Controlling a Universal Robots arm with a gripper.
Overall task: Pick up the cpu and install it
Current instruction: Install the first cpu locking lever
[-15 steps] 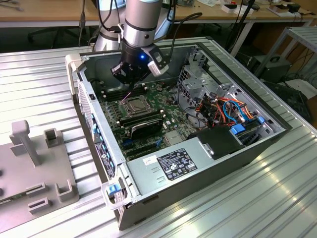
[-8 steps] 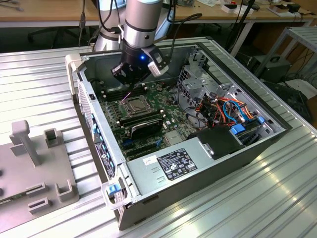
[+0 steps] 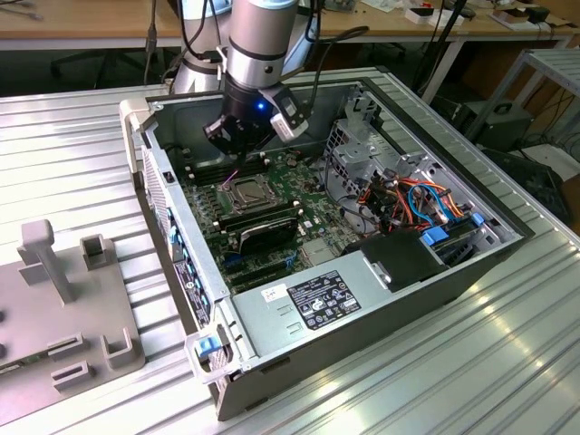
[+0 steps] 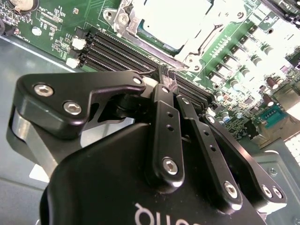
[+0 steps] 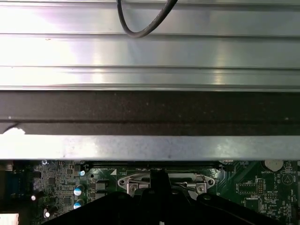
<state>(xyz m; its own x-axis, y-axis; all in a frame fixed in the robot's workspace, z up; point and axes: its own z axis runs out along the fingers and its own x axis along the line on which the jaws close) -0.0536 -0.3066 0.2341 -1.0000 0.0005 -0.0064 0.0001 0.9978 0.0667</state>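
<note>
Fingers (image 4: 165,101) of your end effector (image 4: 168,79) are pressed together with nothing between them, hanging just over the motherboard (image 3: 272,195) inside the open computer case (image 3: 362,299). Look at the cpu (image 3: 243,191): it sits flat in its metal-framed socket (image 4: 187,51), near the middle of the board. Black memory slots (image 4: 117,49) lie between the fingertips and the socket. The case rests on the ribbed metal worktop (image 3: 82,163).

An open computer case (image 3: 362,299) lies on the ribbed metal counter (image 3: 507,362) near its middle, its green motherboard (image 3: 272,195) carrying black memory sticks (image 3: 258,222), with a grey fixture block (image 3: 63,308) toward the counter's exterior-view left edge.
</note>
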